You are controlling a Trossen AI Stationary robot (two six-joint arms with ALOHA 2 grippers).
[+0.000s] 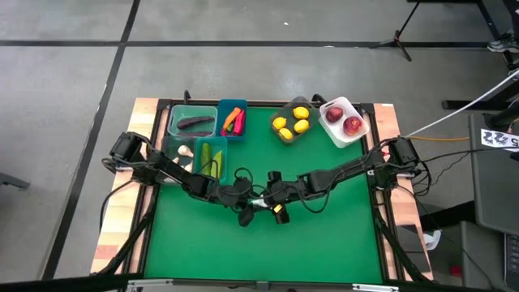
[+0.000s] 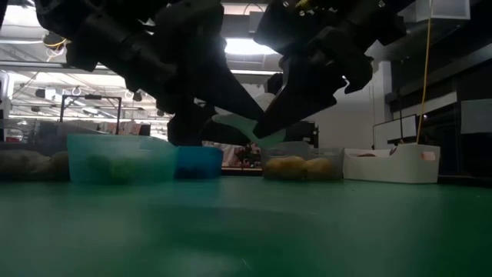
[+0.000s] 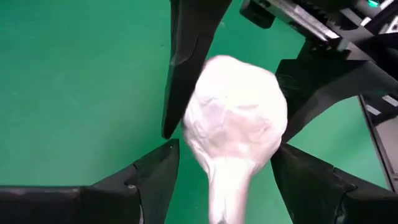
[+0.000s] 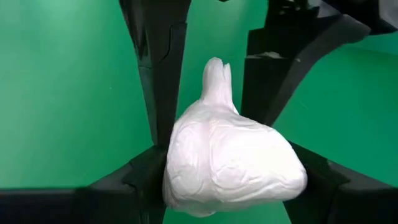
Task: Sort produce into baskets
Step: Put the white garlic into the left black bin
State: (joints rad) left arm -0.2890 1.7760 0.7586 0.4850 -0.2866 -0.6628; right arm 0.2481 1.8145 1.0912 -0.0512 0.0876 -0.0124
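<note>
- The green table (image 1: 324, 243) carries the two arms, which meet over its middle, well in front of the row of baskets.
- The white basket (image 1: 344, 122) with red apples (image 1: 352, 125) lies far beyond the right gripper; the grey basket (image 1: 292, 122) of yellow lemons (image 1: 301, 113) sits beside it.
- The teal basket (image 1: 192, 122), the blue basket (image 1: 233, 118) and the clear green basket (image 1: 211, 158) lie beyond the left gripper.
- The right gripper (image 4: 227, 180) pinches the white garlic bulb (image 4: 233, 165) by its body, fingers tight against both sides.
- The left gripper (image 3: 224, 168) meets it tip to tip, its fingers (image 3: 155, 174) spread on either side of the same bulb's stem end; whether they touch it cannot be told.
</note>
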